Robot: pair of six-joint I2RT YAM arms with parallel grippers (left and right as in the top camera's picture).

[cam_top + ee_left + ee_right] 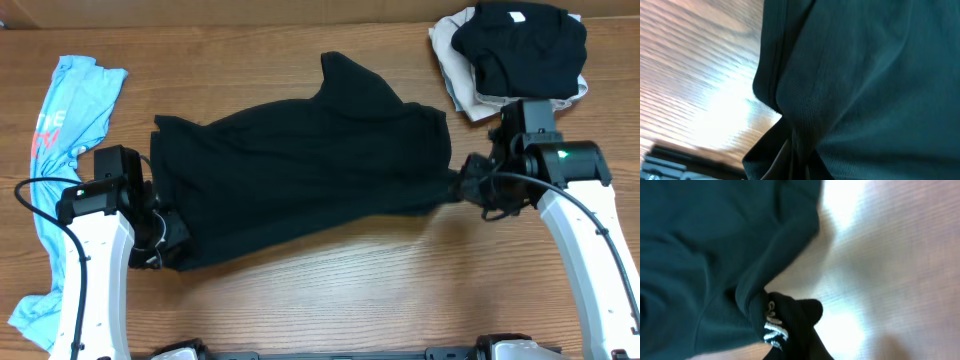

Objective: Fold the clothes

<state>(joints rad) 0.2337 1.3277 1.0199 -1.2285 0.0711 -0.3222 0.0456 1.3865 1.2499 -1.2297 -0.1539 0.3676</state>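
Both claws are clenched on cloth. The left claw (168, 236) pinches one end of the black shirt (300, 170) and the right claw (466, 186) the other end, where white lettering (772, 330) shows in its wrist view. We note the shirt's long axis runs from claw to claw across the table (350, 290), the left end a little nearer the arm bases than the right. Nearly all the cloth lies on the far side of that line, spread over the wood, with one sleeve (345, 80) poking out beyond. We judge the coming fold turns on this: the held edge is the near one, so it would travel away from the bases over the body, both claws together. The blue shirt (60, 130) lies outboard of the left claw, and the pile (515, 45) sits just beyond the right.
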